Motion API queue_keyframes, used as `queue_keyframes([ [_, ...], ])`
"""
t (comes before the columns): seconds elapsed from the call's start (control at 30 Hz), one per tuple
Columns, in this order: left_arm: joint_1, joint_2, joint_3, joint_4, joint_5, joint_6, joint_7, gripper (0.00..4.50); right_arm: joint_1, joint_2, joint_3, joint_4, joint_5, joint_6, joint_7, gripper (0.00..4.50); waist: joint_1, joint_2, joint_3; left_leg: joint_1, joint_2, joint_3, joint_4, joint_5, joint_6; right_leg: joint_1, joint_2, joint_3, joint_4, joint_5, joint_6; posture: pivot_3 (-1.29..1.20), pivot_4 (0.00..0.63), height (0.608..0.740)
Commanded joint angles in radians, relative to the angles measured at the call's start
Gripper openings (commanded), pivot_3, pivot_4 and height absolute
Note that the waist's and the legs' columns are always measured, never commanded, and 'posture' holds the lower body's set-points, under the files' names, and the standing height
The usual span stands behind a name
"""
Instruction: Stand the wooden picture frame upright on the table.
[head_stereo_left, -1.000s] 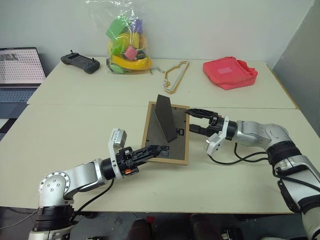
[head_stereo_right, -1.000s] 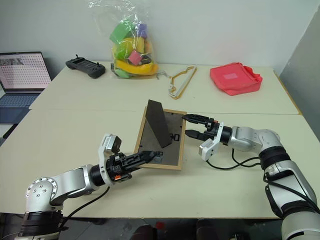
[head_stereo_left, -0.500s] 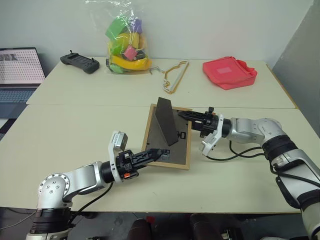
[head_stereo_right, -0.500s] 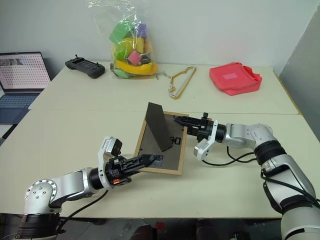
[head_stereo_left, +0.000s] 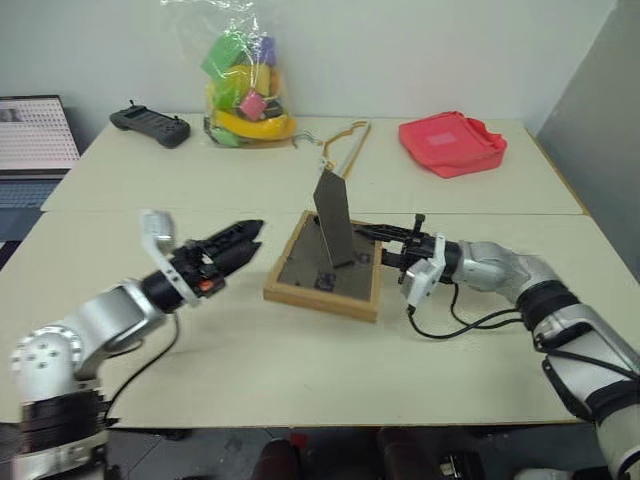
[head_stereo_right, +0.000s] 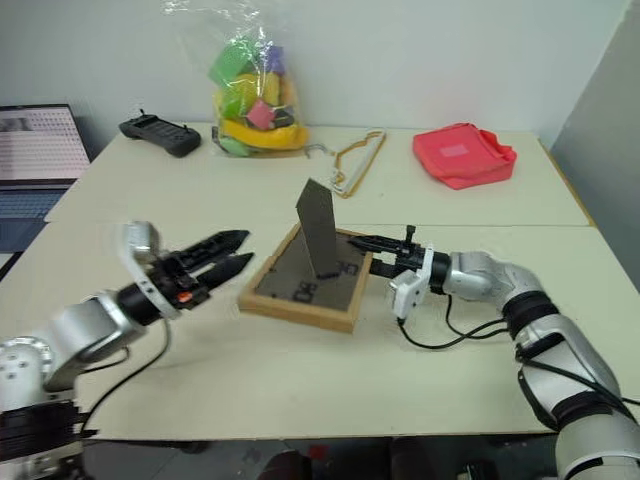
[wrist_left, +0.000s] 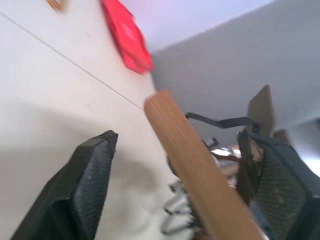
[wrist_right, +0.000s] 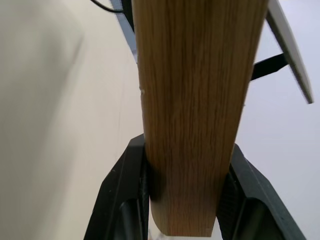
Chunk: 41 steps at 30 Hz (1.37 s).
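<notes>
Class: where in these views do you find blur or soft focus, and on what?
Left wrist view: the wooden picture frame edge and left gripper fingers are soft and smeared. Right wrist view: wood grain crisp, table behind blurred. Left eye view: left gripper slightly blurred.

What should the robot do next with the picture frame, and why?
Probably tip it up further with the right gripper, whose fingers clamp the frame's right edge. The frame is only tilted, its stand leg sticking up, and the left gripper is open and clear of it.

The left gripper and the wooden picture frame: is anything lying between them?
No. Between the left gripper and the wooden picture frame, the left eye view shows bare table.
</notes>
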Motion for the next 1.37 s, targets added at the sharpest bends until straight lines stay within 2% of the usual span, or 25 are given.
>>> queue_keyframes([
  [0.03, 0.071, 0.073, 0.036, -0.274, 0.134, -0.033, 0.005, 4.50, 0.048, 0.106, -0.128, -0.194, 0.599, 0.574, 0.520, 1.28, -0.004, 0.000, 0.000, 0.000, 0.001, -0.001, 0.000, 0.000, 0.000, 0.000, -0.002, 0.000, 0.000, 0.000, 0.000, 0.00, 0.150, 0.740],
  [0.07, 0.089, 0.089, 0.030, -0.338, 0.174, -0.042, 0.001, 4.50, 0.045, 0.131, -0.158, -0.219, 0.664, 0.720, 0.576, 1.28, -0.001, 0.001, 0.001, 0.000, 0.001, -0.001, 0.000, 0.000, 0.000, 0.000, -0.003, 0.000, 0.001, 0.000, 0.000, 0.00, 0.150, 0.740],
  [0.1, 0.108, 0.106, 0.007, -0.417, 0.268, -0.052, -0.004, 4.50, 0.027, 0.158, -0.192, -0.216, 0.726, 0.911, 0.610, 1.28, 0.002, 0.002, 0.001, -0.001, 0.000, -0.002, 0.000, 0.000, -0.001, 0.000, -0.005, -0.001, 0.001, 0.000, 0.000, 0.00, 0.150, 0.740],
  [0.17, 0.150, 0.115, -0.047, -0.560, 0.418, -0.077, -0.017, 4.50, -0.016, 0.216, -0.257, -0.169, 0.802, 1.167, 0.650, 1.28, 0.008, 0.002, 0.001, -0.001, -0.001, -0.002, 0.000, 0.000, -0.001, 0.001, -0.004, -0.003, 0.001, 0.000, 0.000, 0.00, 0.150, 0.740],
  [0.23, 0.188, 0.092, -0.084, -0.635, 0.499, -0.111, -0.035, 4.50, -0.045, 0.255, -0.299, -0.111, 0.812, 1.274, 0.678, 1.28, 0.016, 0.002, 0.001, 0.000, -0.002, 0.000, 0.000, 0.001, -0.001, 0.000, 0.000, -0.004, 0.001, 0.000, 0.000, 0.00, 0.150, 0.740],
  [0.37, 0.302, 0.077, -0.139, -0.668, 0.763, -0.204, -0.127, 4.50, -0.072, 0.321, -0.349, 0.039, 0.737, 1.297, 0.680, 1.28, 0.024, 0.002, 0.001, -0.001, -0.002, 0.001, 0.000, 0.000, 0.000, -0.001, 0.002, -0.004, 0.000, 0.000, 0.000, 0.00, 0.150, 0.740],
  [0.43, 0.351, 0.061, -0.149, -0.658, 0.844, -0.246, -0.168, 4.50, -0.073, 0.344, -0.365, 0.093, 0.701, 1.281, 0.674, 1.28, 0.024, 0.002, 0.001, -0.001, -0.003, 0.002, -0.001, 0.000, 0.000, -0.001, 0.003, -0.002, 0.000, 0.000, 0.000, 0.00, 0.150, 0.740],
  [0.67, 0.431, -0.017, -0.157, -0.590, 0.993, -0.345, -0.287, 4.50, -0.028, 0.385, -0.402, 0.164, 0.588, 1.164, 0.668, 1.28, 0.022, 0.002, 0.001, -0.002, -0.002, 0.002, -0.001, -0.002, 0.004, -0.004, 0.004, -0.001, 0.001, 0.000, 0.000, 0.00, 0.150, 0.740],
  [0.7, 0.426, -0.021, -0.160, -0.585, 1.004, -0.347, -0.296, 4.50, -0.022, 0.387, -0.408, 0.165, 0.577, 1.157, 0.670, 1.98, 0.022, 0.002, 0.001, -0.002, -0.002, 0.002, -0.001, -0.002, 0.004, -0.004, 0.004, -0.001, 0.001, 0.000, 0.000, 0.00, 0.150, 0.740],
  [0.73, 0.417, -0.021, -0.166, -0.579, 1.013, -0.348, -0.310, 4.50, -0.014, 0.387, -0.414, 0.166, 0.569, 1.151, 0.670, 2.10, 0.022, 0.002, 0.001, -0.002, -0.002, 0.002, 0.000, -0.002, 0.004, -0.004, 0.004, -0.001, 0.001, 0.000, 0.000, 0.00, 0.150, 0.740],
  [0.97, 0.344, -0.019, -0.180, -0.515, 1.063, -0.339, -0.374, 4.50, 0.036, 0.361, -0.436, 0.121, 0.499, 1.122, 0.648, 3.70, 0.022, 0.002, 0.001, -0.002, -0.002, 0.002, -0.001, -0.002, 0.004, -0.003, 0.004, -0.001, 0.001, 0.000, 0.000, 0.00, 0.150, 0.740],
  [1.07, 0.305, 0.008, -0.164, -0.474, 1.062, -0.316, -0.419, 4.50, 0.090, 0.299, -0.429, 0.033, 0.460, 1.142, 0.644, 4.41, 0.026, 0.002, 0.001, -0.002, -0.002, 0.002, -0.001, -0.002, 0.004, -0.003, 0.004, -0.001, 0.001, 0.000, 0.000, 0.00, 0.150, 0.740],
  [1.2, 0.216, 0.128, -0.127, -0.362, 1.044, -0.253, -0.547, 4.50, 0.224, 0.103, -0.408, -0.317, 0.425, 1.271, 0.719, 4.46, 0.038, 0.002, 0.001, -0.002, -0.002, 0.001, 0.000, -0.002, 0.004, -0.002, 0.003, -0.003, 0.001, 0.000, 0.000, 0.00, 0.150, 0.740],
  [1.3, 0.134, 0.218, -0.111, -0.246, 1.039, -0.222, -0.657, 4.50, 0.296, -0.040, -0.428, -0.642, 0.506, 1.483, 0.785, 4.46, 0.046, 0.005, 0.003, -0.004, -0.003, 0.001, 0.000, -0.002, 0.004, -0.004, 0.003, -0.004, 0.000, 0.000, 0.000, 0.00, 0.150, 0.740],
  [1.37, 0.078, 0.266, -0.120, -0.169, 1.065, -0.233, -0.735, 4.50, 0.313, -0.097, -0.458, -0.812, 0.590, 1.640, 0.792, 4.46, 0.045, 0.005, 0.003, -0.004, -0.003, 0.001, 0.000, -0.002, 0.004, -0.004, 0.004, -0.003, 0.000, 0.000, 0.000, 0.00, 0.150, 0.740],
])
